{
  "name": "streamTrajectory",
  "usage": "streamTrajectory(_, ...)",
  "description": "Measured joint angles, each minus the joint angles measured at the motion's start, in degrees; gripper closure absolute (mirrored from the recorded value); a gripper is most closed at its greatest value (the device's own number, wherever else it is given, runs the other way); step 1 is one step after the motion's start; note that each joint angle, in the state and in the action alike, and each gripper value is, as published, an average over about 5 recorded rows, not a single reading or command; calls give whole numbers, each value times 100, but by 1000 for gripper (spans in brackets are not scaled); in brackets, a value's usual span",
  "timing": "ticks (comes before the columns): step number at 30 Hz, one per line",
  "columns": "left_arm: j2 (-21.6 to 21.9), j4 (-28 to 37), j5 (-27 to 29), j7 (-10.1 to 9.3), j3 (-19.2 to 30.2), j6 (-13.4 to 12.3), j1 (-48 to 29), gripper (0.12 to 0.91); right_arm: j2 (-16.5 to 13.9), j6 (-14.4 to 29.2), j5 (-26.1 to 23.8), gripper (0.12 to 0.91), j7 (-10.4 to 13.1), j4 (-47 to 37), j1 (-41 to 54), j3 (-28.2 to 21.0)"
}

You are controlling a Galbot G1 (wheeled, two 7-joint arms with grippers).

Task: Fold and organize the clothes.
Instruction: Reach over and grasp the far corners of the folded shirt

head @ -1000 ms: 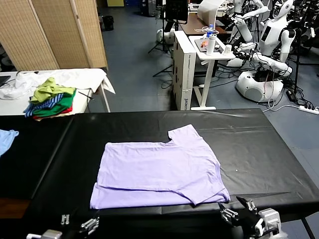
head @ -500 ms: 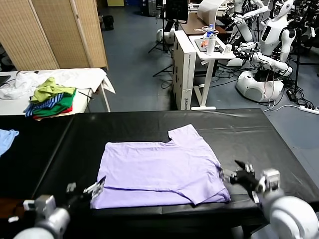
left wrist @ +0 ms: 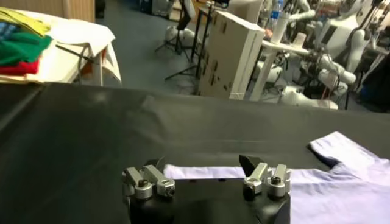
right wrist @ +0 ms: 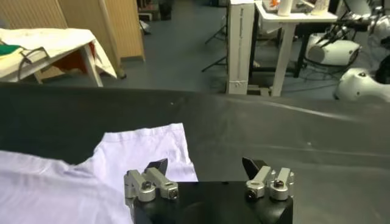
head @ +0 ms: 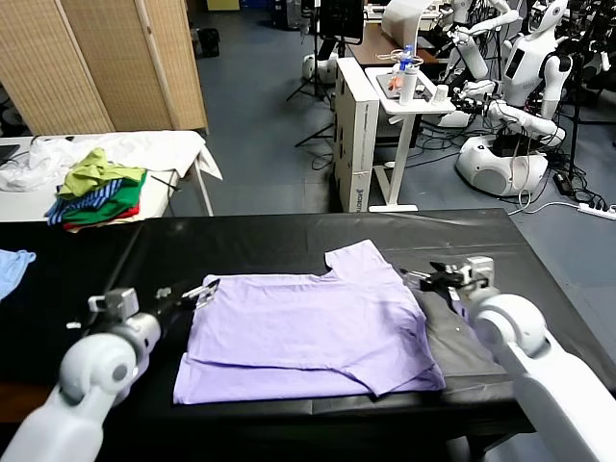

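Observation:
The pale lavender T-shirt (head: 308, 332) lies flat, partly folded, on the black table (head: 289, 241), with one sleeve pointing toward the far edge. My left gripper (head: 197, 290) is open and empty, just above the shirt's far left corner. My right gripper (head: 424, 279) is open and empty, just right of the far sleeve. In the left wrist view the open gripper (left wrist: 201, 164) hovers over the shirt's edge (left wrist: 341, 182). In the right wrist view the open gripper (right wrist: 205, 164) hovers beside the sleeve (right wrist: 146, 146).
A pile of green, striped and red clothes (head: 96, 188) sits on a white table at the back left. A light blue cloth (head: 12, 268) lies at the black table's left edge. A white cabinet (head: 356, 125) and other robots (head: 510, 106) stand beyond the table.
Both arms have come up from the table's near edge and moved forward along the shirt's sides to its far corners. The shirt has not moved.

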Motion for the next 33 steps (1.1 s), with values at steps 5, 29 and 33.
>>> streamTrajectory(5,-4,660,7,96,417,15,-600,123,241,-11,-66,118,-17,-488,435,-347)
streamTrajectory(29,72,1406,186,301,676,78,-857,356,736,-68,-388,281,-174,-1354,840,-810)
streamTrajectory(33,109,1407,188,347,683,93,-844,467,753,-116,-376,387,-180,-1370,838,-805)
